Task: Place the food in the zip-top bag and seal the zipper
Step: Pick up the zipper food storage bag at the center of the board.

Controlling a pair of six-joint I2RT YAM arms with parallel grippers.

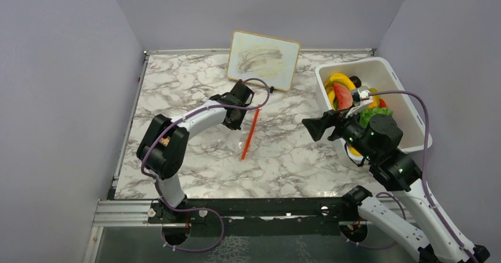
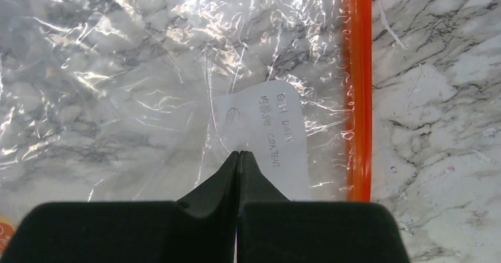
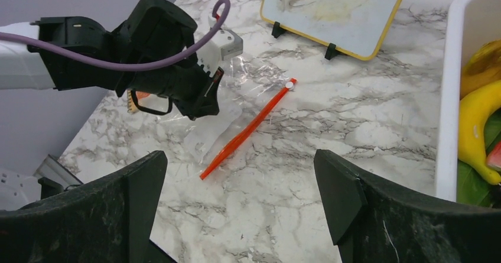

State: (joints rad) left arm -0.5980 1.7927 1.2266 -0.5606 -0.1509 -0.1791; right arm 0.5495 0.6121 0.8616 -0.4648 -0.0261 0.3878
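The clear zip-top bag (image 1: 233, 138) lies flat on the marble, its red-orange zipper (image 1: 250, 134) along its right edge. My left gripper (image 1: 235, 123) is down on the bag. In the left wrist view its jaws (image 2: 238, 152) are closed at the white label (image 2: 266, 127), with film creases running into the tips; the zipper (image 2: 358, 97) is to the right. The food (image 1: 348, 94) (banana, red piece, lettuce, dark fruit) sits in the white tub (image 1: 413, 97). My right gripper (image 1: 313, 127) is open and empty, above the table left of the tub, facing the bag (image 3: 236, 83).
A whiteboard on a stand (image 1: 263, 59) leans at the back, just behind the bag. A small orange card (image 3: 134, 100) lies under the left elbow. The tub's wall (image 3: 452, 85) is at the right gripper's right, with a banana (image 3: 478, 115) inside.
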